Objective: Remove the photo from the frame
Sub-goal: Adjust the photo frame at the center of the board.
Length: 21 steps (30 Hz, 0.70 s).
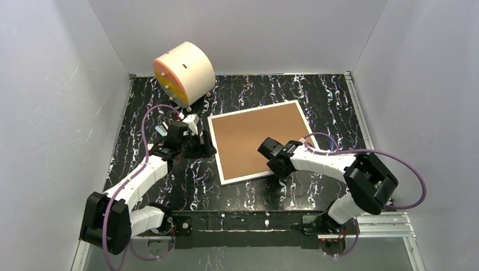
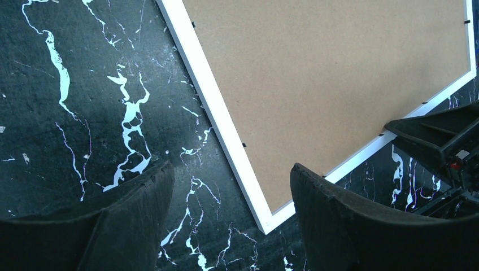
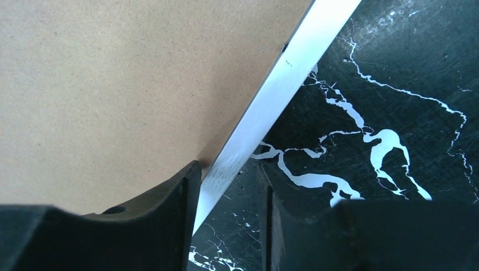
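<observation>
The frame [image 1: 216,151] lies face down on the black marble table, its brown back panel [image 1: 254,138] facing up. The photo is hidden beneath that panel. My left gripper [image 1: 208,148] hovers open just off the frame's left side, and in the left wrist view the left gripper [image 2: 231,169] has the near-left corner of the white rim [image 2: 214,107] between its fingers, held by neither. My right gripper [image 3: 230,169] is open astride the near rim [image 3: 282,73], one finger over the back panel [image 3: 113,73], the other over the table.
A cream cylinder with an orange face [image 1: 183,73] stands at the back left corner. White walls close in the table [image 1: 316,96] on three sides. Purple cables loop beside both arms.
</observation>
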Motion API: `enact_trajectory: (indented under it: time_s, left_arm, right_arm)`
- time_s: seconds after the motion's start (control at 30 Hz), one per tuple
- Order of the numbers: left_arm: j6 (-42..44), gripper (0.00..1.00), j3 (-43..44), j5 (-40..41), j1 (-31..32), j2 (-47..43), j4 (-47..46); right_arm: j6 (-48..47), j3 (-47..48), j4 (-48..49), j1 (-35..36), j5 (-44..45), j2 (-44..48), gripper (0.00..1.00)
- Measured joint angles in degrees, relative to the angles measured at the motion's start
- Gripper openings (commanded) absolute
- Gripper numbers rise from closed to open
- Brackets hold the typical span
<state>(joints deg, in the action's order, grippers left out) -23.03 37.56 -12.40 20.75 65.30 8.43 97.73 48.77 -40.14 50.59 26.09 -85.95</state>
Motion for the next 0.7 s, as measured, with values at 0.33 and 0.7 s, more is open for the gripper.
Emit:
enact_trajectory:
  time_s: [0.33, 0.7]
  left_arm:
    - [-0.1, 0.73, 0.0, 0.1, 0.0, -0.2, 0.2]
    - [-0.1, 0.74, 0.0, 2.4, 0.0, -0.7, 1.4]
  right_arm:
    - [0.4, -0.3, 1.2, -0.3, -1.0, -0.5, 0.31]
    - [-5.2, -3.8, 5.7, -1.0, 0.5, 2.8, 0.01]
